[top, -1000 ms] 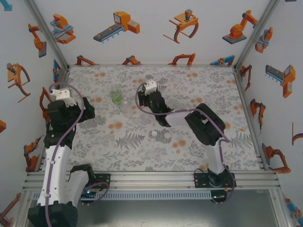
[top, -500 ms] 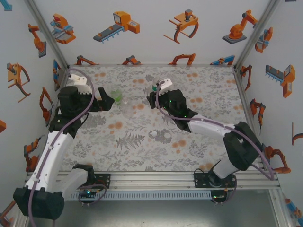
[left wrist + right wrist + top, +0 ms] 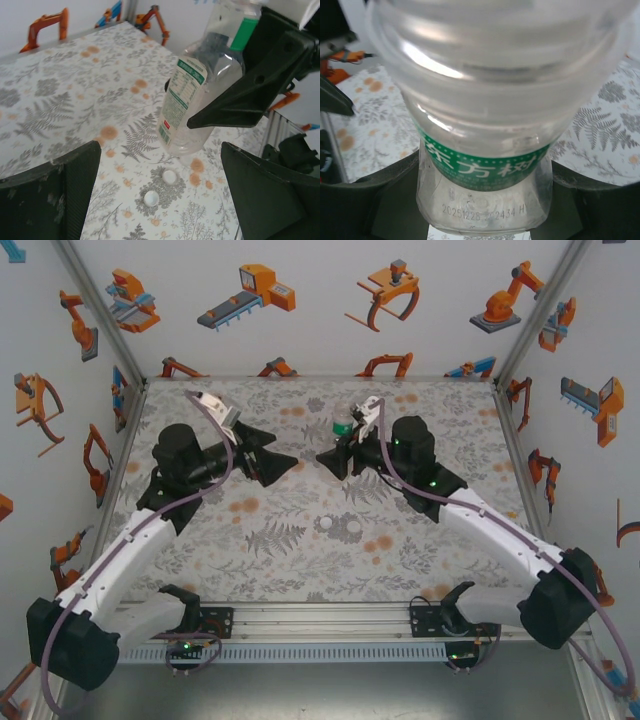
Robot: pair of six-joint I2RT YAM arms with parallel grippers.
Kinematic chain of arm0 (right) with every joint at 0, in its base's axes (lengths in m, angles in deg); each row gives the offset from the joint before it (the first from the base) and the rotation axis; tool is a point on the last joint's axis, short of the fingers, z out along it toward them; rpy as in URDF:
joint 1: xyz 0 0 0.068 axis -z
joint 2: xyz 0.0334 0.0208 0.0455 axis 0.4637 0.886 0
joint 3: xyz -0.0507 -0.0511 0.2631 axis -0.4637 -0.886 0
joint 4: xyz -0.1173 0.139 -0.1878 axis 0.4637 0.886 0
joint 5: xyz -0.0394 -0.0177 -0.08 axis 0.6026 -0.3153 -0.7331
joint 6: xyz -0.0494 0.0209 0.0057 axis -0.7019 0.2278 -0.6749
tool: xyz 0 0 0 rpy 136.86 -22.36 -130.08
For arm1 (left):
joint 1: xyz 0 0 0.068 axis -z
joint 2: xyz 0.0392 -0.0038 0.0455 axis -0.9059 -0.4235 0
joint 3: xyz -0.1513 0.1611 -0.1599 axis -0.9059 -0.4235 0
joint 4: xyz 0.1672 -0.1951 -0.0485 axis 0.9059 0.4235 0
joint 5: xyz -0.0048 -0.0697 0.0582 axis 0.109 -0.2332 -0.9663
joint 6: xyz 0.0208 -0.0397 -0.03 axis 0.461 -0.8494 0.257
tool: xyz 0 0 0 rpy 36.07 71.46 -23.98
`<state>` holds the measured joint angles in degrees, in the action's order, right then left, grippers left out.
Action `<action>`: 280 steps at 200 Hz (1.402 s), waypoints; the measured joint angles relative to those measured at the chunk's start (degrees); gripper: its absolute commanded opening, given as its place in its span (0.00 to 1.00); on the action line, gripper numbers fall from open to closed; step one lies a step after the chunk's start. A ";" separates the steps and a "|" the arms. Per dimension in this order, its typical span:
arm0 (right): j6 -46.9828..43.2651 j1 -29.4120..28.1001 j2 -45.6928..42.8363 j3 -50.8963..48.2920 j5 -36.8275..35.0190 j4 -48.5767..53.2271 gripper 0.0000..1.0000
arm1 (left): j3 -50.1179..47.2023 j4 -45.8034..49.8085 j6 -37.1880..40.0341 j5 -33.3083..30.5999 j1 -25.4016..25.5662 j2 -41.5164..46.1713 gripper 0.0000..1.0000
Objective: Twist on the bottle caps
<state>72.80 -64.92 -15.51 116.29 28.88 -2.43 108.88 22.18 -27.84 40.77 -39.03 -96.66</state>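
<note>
The table [image 3: 470,440] is covered in a pale sheet printed with grey ferns and orange blossoms. White walls carrying orange robot-arm pictures stand around it, with bare metal posts in the far corners.

The bottle [image 3: 342,426] is clear, with a pale label and a green band. It hangs tilted above the sheet, its base lowest, clamped partway up by the right gripper [image 3: 338,445]. In the right wrist view the bottle [image 3: 480,125] sits squeezed between the two dark fingers [image 3: 370,210], which are partly closed around it.

The left gripper [image 3: 275,455] is just left of the bottle and faces it. Its fingers are spread as wide as they go and hold nothing. In the left wrist view the bottle [image 3: 185,107] stands beyond the left gripper [image 3: 160,147], apart from both of its fingers [image 3: 65,190].

Two white caps [image 3: 340,526] lie side by side on the sheet, on the near side of the bottle. From the left wrist the caps [image 3: 160,187] show just under the bottle's base, flat on a fern print, close together but not touching.
</note>
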 measured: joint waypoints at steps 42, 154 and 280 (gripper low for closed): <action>2.73 0.00 -2.16 2.01 5.03 -1.75 0.37 | -3.04 -11.74 0.04 4.79 3.17 -0.13 0.97; 16.44 0.00 -3.58 2.95 19.41 -16.15 0.29 | 3.04 -17.73 0.48 8.92 12.68 -7.56 0.99; 16.26 0.81 -4.76 2.75 18.88 -16.26 0.29 | 6.56 -19.71 0.98 8.87 17.46 -13.00 0.78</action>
<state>89.06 -64.12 -20.27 119.05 47.77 -18.69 115.44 2.47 -26.86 49.65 -21.57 -109.67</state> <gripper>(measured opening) 0.571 0.814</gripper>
